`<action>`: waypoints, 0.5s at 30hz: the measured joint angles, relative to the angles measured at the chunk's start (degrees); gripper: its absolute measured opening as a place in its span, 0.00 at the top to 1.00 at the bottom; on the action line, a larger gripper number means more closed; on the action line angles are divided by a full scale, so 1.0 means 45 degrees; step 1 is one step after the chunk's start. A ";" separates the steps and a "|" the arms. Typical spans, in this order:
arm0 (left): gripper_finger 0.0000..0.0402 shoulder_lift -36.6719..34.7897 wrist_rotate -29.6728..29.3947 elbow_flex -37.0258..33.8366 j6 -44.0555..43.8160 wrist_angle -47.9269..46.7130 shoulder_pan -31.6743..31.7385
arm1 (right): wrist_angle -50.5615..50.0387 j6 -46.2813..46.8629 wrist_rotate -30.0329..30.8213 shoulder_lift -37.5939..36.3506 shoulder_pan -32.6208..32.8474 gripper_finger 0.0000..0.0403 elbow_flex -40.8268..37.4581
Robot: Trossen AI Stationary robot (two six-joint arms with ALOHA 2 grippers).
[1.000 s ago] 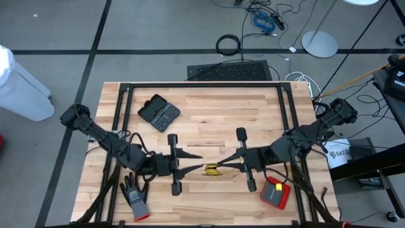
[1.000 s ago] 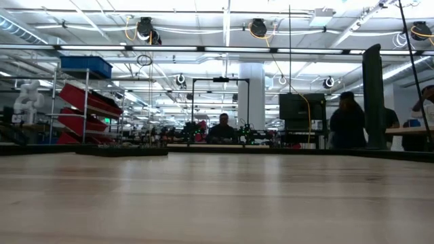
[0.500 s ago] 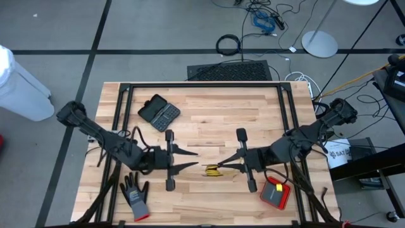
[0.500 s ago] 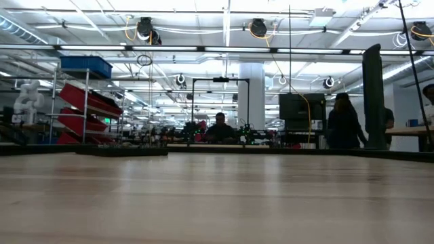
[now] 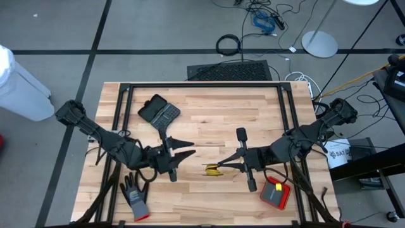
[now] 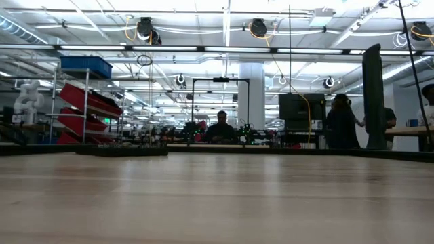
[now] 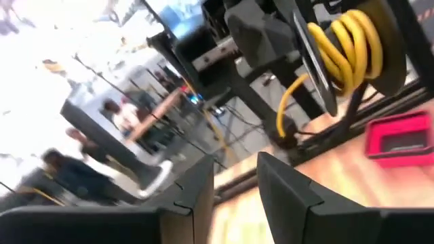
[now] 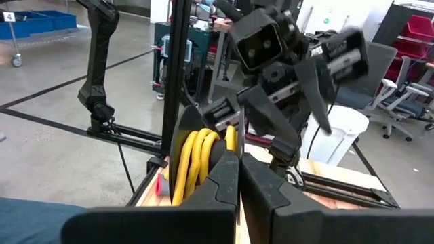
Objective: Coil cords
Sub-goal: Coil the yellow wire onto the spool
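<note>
Slippage looks the main risk: from above, the yellow cord (image 5: 212, 169) hangs from the right gripper (image 5: 223, 168) at table centre, the left gripper (image 5: 188, 152) released at its ten o'clock; wrist views show loops (image 8: 196, 161) pinched thinly, liable to spring loose

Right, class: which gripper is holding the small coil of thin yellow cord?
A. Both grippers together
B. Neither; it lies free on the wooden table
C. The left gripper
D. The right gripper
D: the right gripper is holding the small coil of thin yellow cord, while the left gripper stands open, apart from it.
</note>
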 joint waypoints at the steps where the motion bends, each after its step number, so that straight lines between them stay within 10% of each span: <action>1: 0.70 0.0018 0.0049 0.0000 -0.0602 -0.0048 -0.0048 | -0.0002 -0.0003 0.0001 0.0000 -0.0005 1.00 0.0000; 15: 0.65 -0.0055 0.4821 0.0538 -0.6142 -0.1156 0.0968 | -0.0092 -0.0003 0.0003 -0.0005 -0.0028 1.00 0.0000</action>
